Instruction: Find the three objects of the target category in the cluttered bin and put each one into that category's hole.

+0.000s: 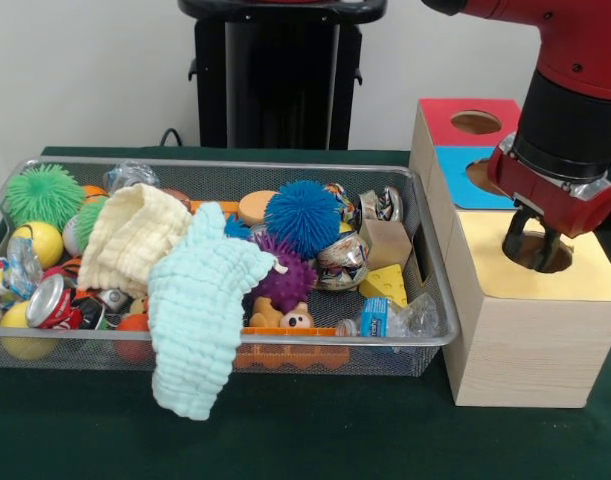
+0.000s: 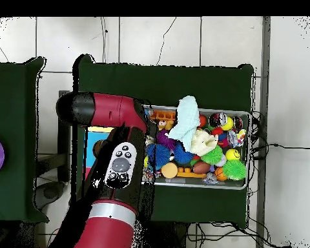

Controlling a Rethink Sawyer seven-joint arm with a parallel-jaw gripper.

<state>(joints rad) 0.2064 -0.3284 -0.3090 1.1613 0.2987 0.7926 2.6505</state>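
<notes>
The bin (image 1: 235,343) is a long silver wire-mesh basket on the green table, full of clutter; it also shows in the overhead view (image 2: 248,150). The yellow-topped wooden box (image 1: 545,290) stands against its right end. My gripper (image 1: 533,245) hangs straight down over that box's round hole (image 1: 561,258), its tips inside the opening. The fingers look spread, and nothing shows between them. In the overhead view my red arm (image 2: 119,168) covers the gripper and the box.
A pale green cloth (image 1: 200,320) hangs over the bin's front rim beside a cream cloth (image 1: 130,235). Blue (image 1: 303,218), purple (image 1: 285,280) and green (image 1: 43,195) spiky balls, a cheese wedge (image 1: 385,283) and a crushed can (image 1: 50,300) lie inside. Red-topped (image 1: 450,125) and blue-topped (image 1: 460,185) boxes stand behind the yellow one.
</notes>
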